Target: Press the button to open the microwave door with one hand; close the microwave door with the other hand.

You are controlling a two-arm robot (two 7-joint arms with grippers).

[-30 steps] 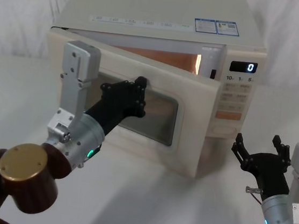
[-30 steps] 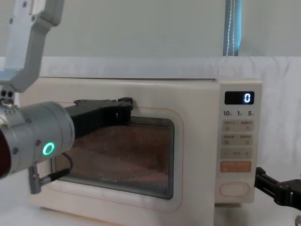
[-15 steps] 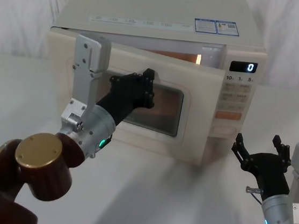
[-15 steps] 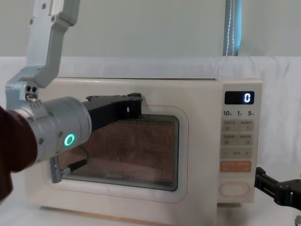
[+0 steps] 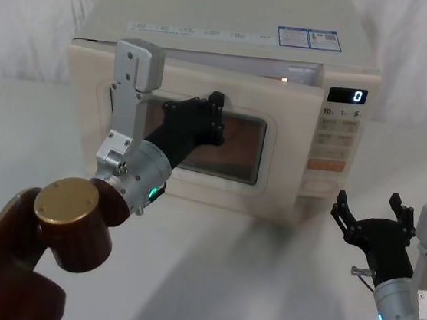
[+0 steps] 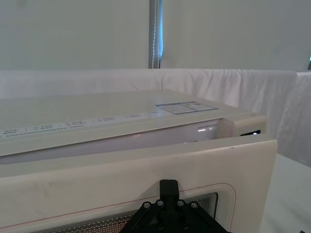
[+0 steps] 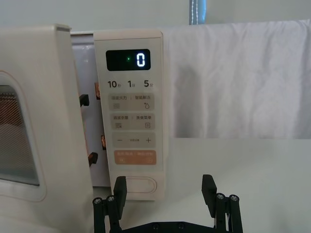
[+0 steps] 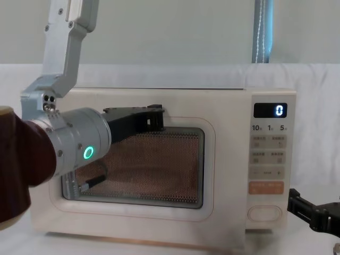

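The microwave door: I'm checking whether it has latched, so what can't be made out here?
- Head view: the left hand covers its contact with the microwave door, so its fingers can't be read.
- Right wrist view: a gap remains at the door's edge; the latch is hidden.
- Chest view: the right hand is cut off by the frame edge.
- The button: no marking is legible.

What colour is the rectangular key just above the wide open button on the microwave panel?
Orange key, clearest in the right wrist view, above the button.

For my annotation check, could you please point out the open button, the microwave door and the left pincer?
button (image 7: 137, 185): right wrist view, middle of the pill-shaped key.
microwave door (image 5: 282, 168): head view, cream frame right of the window.
left pincer (image 5: 215, 120): head view, fingertips against the door.
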